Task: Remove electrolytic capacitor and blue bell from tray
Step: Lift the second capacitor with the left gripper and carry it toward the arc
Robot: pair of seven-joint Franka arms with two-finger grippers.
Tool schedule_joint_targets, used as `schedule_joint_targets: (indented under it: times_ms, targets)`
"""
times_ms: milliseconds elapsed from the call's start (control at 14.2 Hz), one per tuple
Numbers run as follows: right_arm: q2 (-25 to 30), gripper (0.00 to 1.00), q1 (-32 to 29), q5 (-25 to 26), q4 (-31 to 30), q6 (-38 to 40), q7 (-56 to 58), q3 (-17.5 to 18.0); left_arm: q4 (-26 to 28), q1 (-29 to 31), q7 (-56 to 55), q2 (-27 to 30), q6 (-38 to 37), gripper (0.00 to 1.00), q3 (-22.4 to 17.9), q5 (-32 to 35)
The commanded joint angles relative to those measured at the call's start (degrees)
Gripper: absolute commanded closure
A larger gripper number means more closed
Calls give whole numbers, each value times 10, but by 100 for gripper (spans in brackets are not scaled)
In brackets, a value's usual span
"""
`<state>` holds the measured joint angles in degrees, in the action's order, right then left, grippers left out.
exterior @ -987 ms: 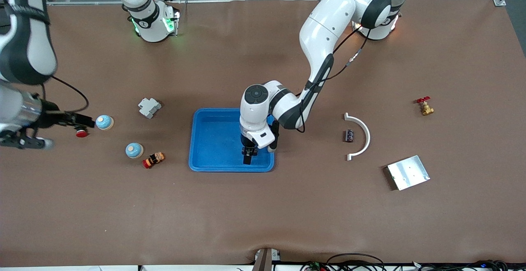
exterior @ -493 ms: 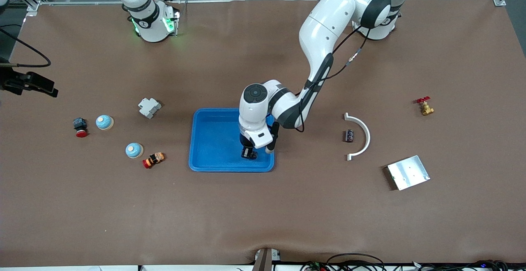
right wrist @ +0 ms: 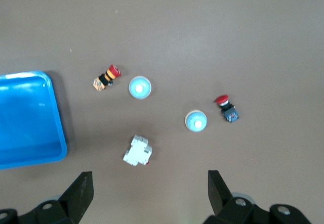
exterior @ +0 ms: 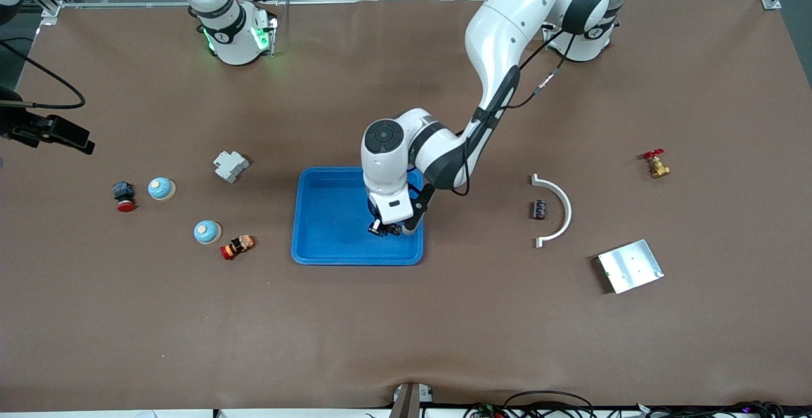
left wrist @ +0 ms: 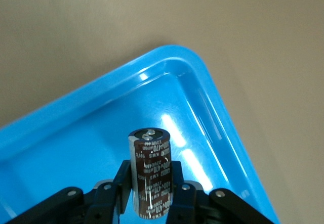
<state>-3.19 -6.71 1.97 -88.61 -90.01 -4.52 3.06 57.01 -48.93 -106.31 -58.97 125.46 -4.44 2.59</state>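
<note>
My left gripper (exterior: 385, 228) is shut on a dark brown capacitor (left wrist: 150, 169) and holds it over the blue tray (exterior: 330, 250), near the tray's corner (left wrist: 174, 57) toward the left arm's end. A second dark capacitor (exterior: 540, 209) lies on the table beside a white arc. Two light-blue bells (exterior: 161, 188) (exterior: 207, 231) stand toward the right arm's end; they also show in the right wrist view (right wrist: 196, 121) (right wrist: 139, 87). My right gripper (right wrist: 149, 193) is open and empty, high over the table near a white block. In the front view it shows at the table's edge (exterior: 60, 132).
A white block (exterior: 230, 165), a red-capped button (exterior: 124, 196) and a red, yellow and black button (exterior: 237, 246) lie near the bells. A white arc (exterior: 558, 210), a brass valve (exterior: 656, 165) and a metal plate (exterior: 630, 266) lie toward the left arm's end.
My right arm has pulled back from the bell and button toward the table's edge and risen. My left gripper has shifted a little within the tray, away from its front rim.
</note>
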Motion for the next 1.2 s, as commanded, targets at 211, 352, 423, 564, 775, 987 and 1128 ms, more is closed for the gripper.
schedule_joint_targets:
  times_ms: [211,352,423,564,775,987,1128]
  targets:
    - [-5,0,2,9,9,-37,-11,-2,81,11,217,53,-16,100,9,-4]
    - [-3,0,3,11,9,-37,-16,-2,127,23,290,84,-15,100,10,-4]
    - [-3,0,0,11,9,-37,-18,-2,167,30,332,114,-14,100,13,-6]
    - [-4,0,-1,9,9,-35,-16,-12,272,56,410,196,11,100,28,-5]
    - [-7,0,-2,6,12,-25,-18,-14,452,95,542,321,81,100,32,-6]
    - [-7,0,-1,1,14,-28,-19,-11,538,132,651,383,81,100,33,-6]
    - [-7,0,1,1,14,-30,-19,-9,575,164,724,406,81,100,35,-6]
